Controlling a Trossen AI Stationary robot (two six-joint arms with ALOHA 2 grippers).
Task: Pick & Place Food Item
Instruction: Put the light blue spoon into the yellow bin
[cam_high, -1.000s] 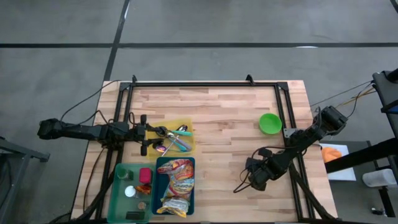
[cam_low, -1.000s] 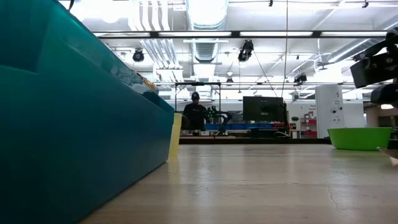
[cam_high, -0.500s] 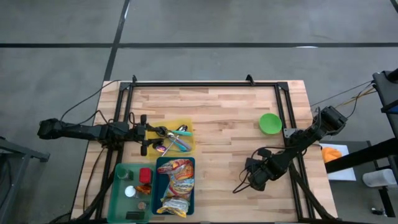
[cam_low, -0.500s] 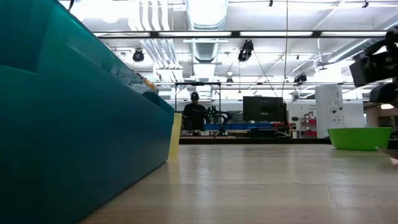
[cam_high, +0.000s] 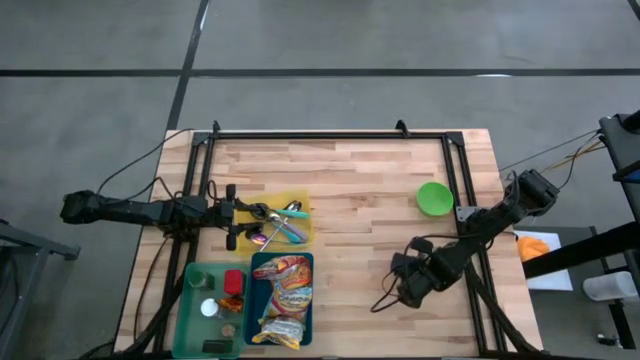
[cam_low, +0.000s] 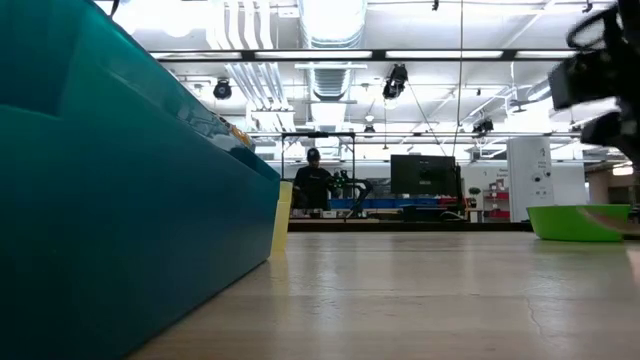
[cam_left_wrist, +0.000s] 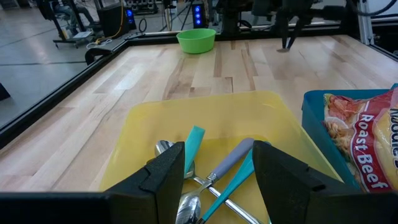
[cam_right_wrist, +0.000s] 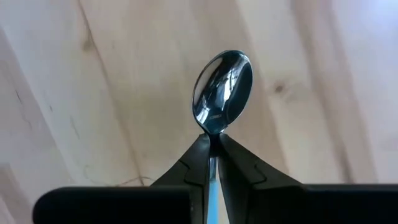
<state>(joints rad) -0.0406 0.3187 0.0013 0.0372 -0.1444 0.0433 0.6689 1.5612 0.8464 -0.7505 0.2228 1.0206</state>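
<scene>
Right claw (cam_right_wrist: 211, 144) pinches a spoon (cam_right_wrist: 222, 92) over bare counter (cam_high: 360, 200); left claw (cam_left_wrist: 214, 171) hangs released above the yellow tray (cam_left_wrist: 137, 140).

Shiny metal spoon (cam_right_wrist: 221, 93), bowl outward, pinched by the neck above wood.

A green bowl (cam_high: 434, 198) sits on the wooden table (cam_high: 370, 180) near its right edge. A green tray (cam_high: 192, 312) at the front left holds small items. Far behind the table, a person (cam_low: 313, 184) stands among monitors.
</scene>
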